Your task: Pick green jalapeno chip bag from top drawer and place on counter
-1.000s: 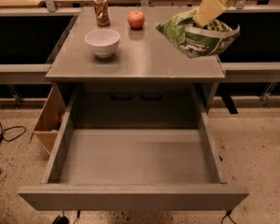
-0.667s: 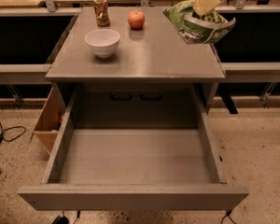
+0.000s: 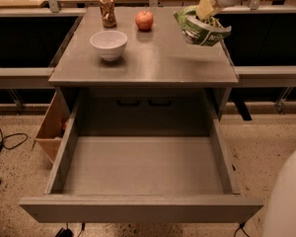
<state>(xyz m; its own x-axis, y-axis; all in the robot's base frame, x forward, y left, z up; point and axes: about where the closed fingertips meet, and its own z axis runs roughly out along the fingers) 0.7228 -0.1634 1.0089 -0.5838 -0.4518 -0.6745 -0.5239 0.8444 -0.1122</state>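
The green jalapeno chip bag [image 3: 200, 27] hangs crumpled in the air above the right rear part of the counter [image 3: 153, 58]. My gripper [image 3: 206, 9] reaches in from the upper right and is shut on the top of the bag. The bag does not touch the counter; its shadow falls on the grey top below. The top drawer [image 3: 138, 172] stands pulled fully open below the counter, and its flat grey bottom holds nothing.
A white bowl [image 3: 108, 44] stands on the counter's left. A crushed brown can [image 3: 107, 10] and a red apple [image 3: 144, 20] stand at the back. A brown cardboard box [image 3: 52, 127] sits left of the drawer. Cables [image 3: 5, 142] lie on the speckled floor.
My gripper has carried the bag down and toward the back. The bag now hangs more folded. Nothing else has moved.
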